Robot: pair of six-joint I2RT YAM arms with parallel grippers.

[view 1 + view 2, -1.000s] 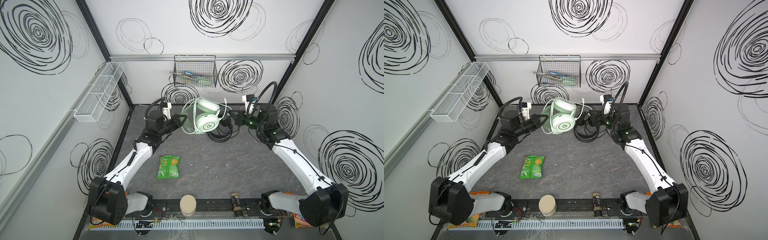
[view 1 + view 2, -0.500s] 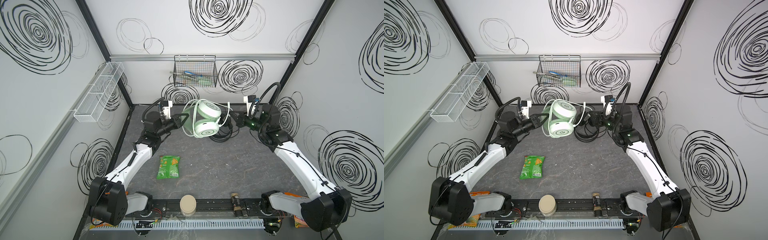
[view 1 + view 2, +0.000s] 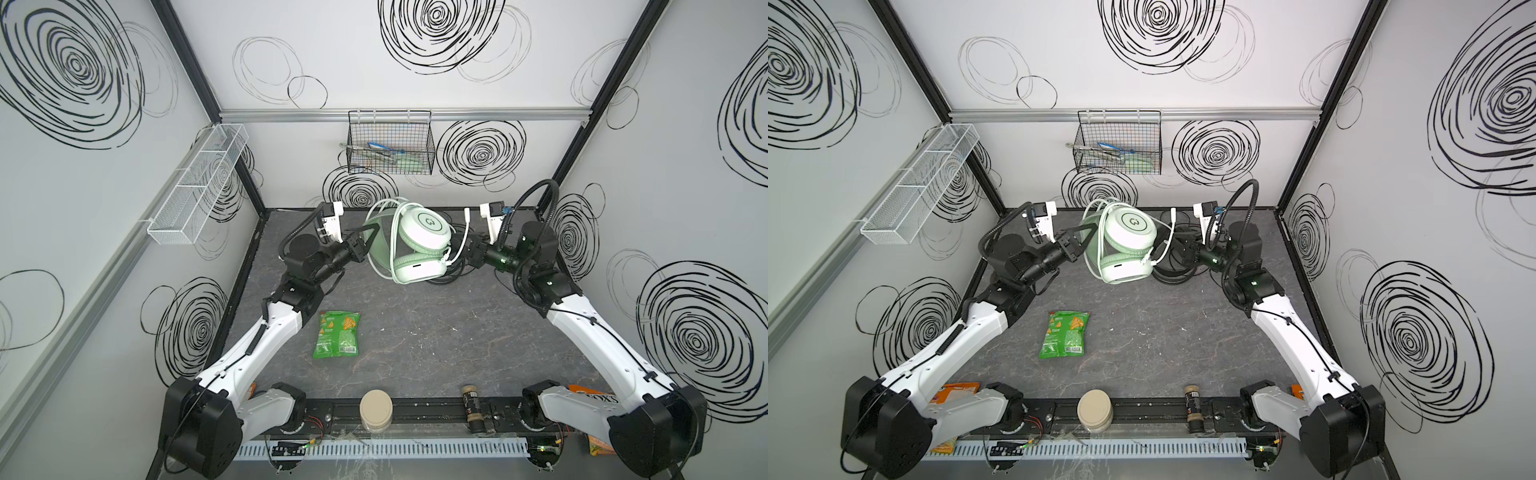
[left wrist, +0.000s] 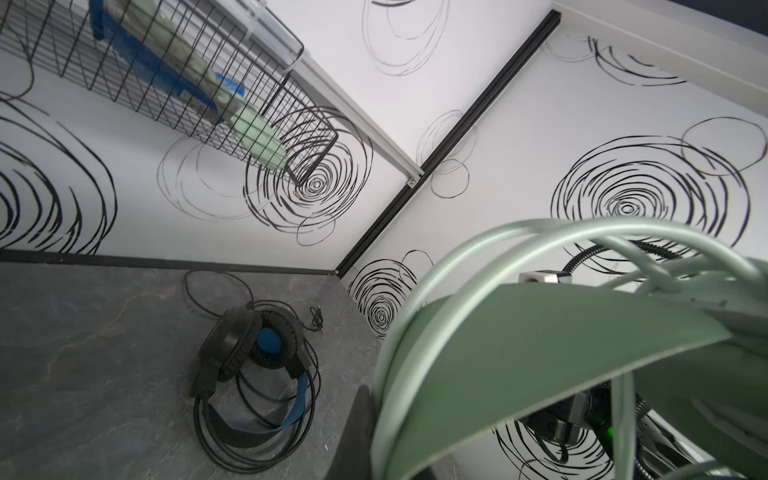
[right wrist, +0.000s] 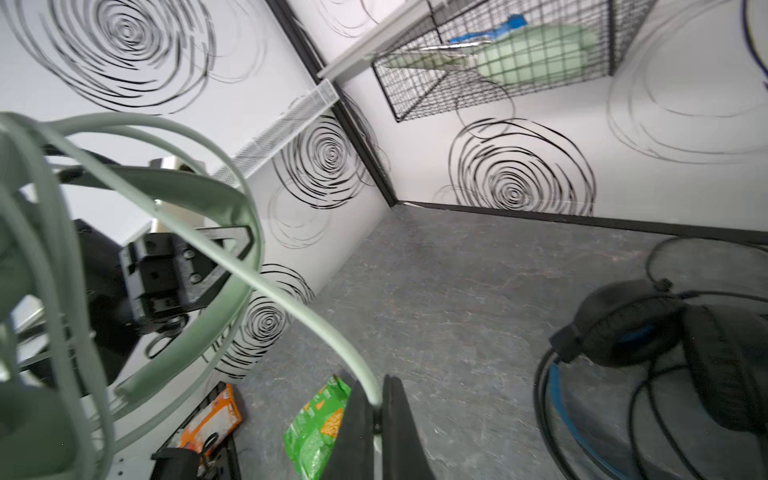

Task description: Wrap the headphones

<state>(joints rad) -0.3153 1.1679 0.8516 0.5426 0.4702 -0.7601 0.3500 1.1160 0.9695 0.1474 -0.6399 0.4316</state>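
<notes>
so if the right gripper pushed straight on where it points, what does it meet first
Probably the mint-green headset; depth is unclear, so the gripper might pass it and meet the wall.

upside-down "FOX'S" on orange packet point(image 3: 595, 400), other print illegible

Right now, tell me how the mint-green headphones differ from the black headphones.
Colour: the mint-green headphones have a pale cable; the black headphones have a black cable and blue lining.
Pose: the mint-green headphones are held up, the left gripper on their headband and the right gripper on their cable; the black headphones lie on the table untouched.
Both are corded over-ear headsets.
</notes>
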